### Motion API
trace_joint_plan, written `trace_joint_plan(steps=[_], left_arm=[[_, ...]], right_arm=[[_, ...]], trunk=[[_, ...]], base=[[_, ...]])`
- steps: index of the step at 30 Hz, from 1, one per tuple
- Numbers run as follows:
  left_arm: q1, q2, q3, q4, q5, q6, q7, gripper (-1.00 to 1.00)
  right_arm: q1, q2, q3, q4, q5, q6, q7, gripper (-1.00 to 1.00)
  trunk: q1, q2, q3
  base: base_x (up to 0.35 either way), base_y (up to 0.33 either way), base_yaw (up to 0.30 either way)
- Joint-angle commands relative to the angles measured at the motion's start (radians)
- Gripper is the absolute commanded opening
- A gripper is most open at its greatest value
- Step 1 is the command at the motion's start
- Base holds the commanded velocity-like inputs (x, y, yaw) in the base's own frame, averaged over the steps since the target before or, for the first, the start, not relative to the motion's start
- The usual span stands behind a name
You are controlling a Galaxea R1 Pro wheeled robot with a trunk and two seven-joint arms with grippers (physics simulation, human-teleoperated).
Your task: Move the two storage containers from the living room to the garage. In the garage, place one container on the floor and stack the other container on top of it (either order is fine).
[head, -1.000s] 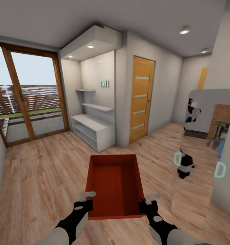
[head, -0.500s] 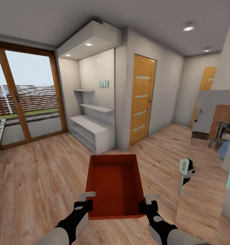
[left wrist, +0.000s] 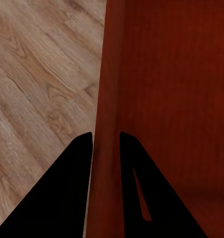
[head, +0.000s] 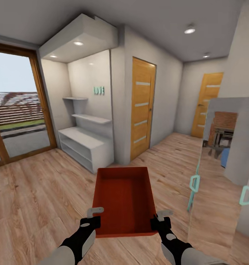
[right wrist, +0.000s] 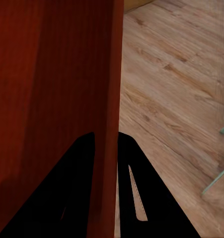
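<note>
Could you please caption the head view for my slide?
Both grippers, left and right, carry an orange-red storage container above pale wood-plank floor.

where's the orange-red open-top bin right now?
Head view: the orange-red open-top bin is low centre, held over pale wood-plank floor between left gripper and right gripper, each clamping a side wall.
</note>
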Motion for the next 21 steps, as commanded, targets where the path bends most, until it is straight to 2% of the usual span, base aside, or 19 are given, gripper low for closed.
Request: trace_joint_plan(steps=[1, 21], left_arm=[[0.000, 0.007, 0.006, -0.002, -0.005, 0.006, 0.012, -1.00], [0.000, 0.007, 0.005, -0.002, -0.005, 0.006, 0.012, -1.00]], right_arm=[[-0.002, 0.000, -0.035, 0.000, -0.010, -0.005, -0.016, -1.00], [-0.002, 0.000, -0.035, 0.000, -0.010, -0.005, -0.016, -1.00]], trunk=[[0.001, -0.001, -0.001], [0.001, -0.001, -0.001]], base=[[0.322, 0.167, -0.272], [0.322, 0.167, -0.272]])
